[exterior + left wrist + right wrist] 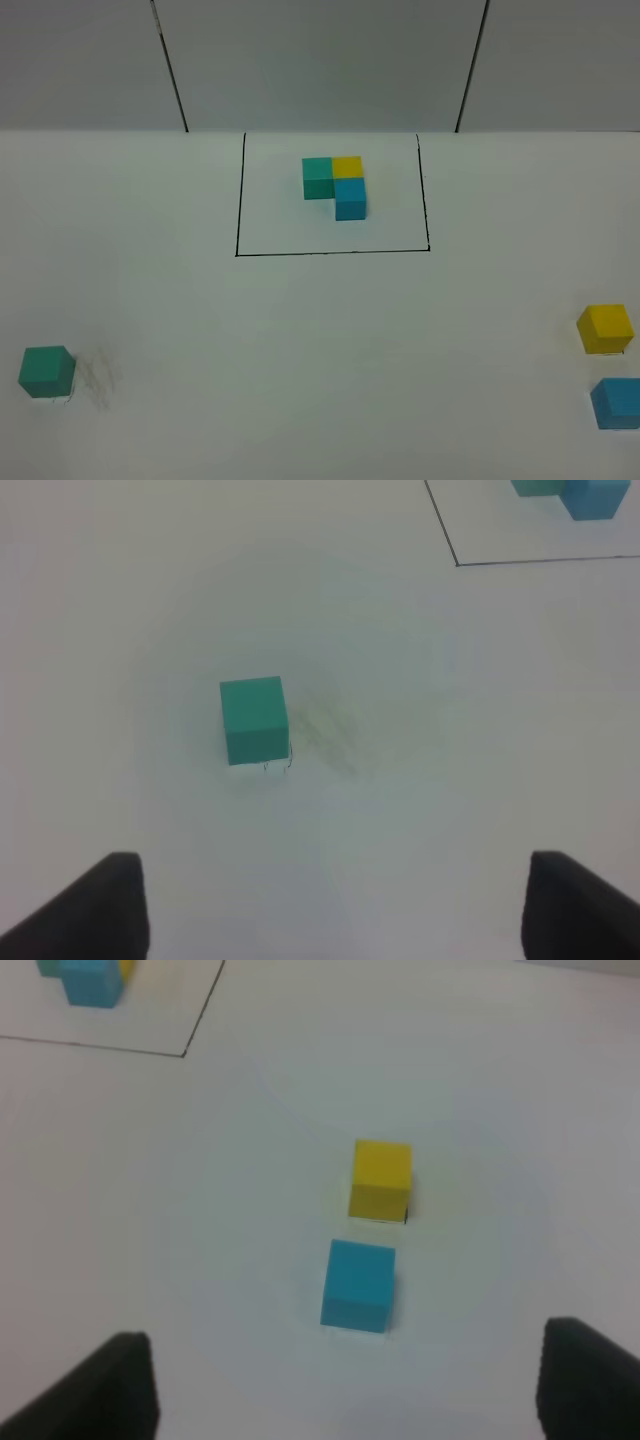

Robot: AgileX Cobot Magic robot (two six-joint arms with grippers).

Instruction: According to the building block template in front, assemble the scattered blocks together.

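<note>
The building block template [336, 185] is a teal, yellow and blue L inside a thin black drawn rectangle at the table's back centre. A loose teal cube [46, 371] [254, 720] lies at the front left. A loose yellow cube [605, 328] [381, 1179] and a loose blue cube [617, 403] [358, 1285] lie close together at the front right. Neither gripper shows in the exterior high view. My left gripper [335, 910] stands open above and short of the teal cube. My right gripper [345, 1390] stands open just short of the blue cube. Both hold nothing.
A white table [320, 330] carries everything. Faint grey scuff marks [98, 378] lie right of the teal cube. The drawn frame's corner [457, 564] [184, 1055] shows in both wrist views. A grey panelled wall [320, 60] stands behind the table.
</note>
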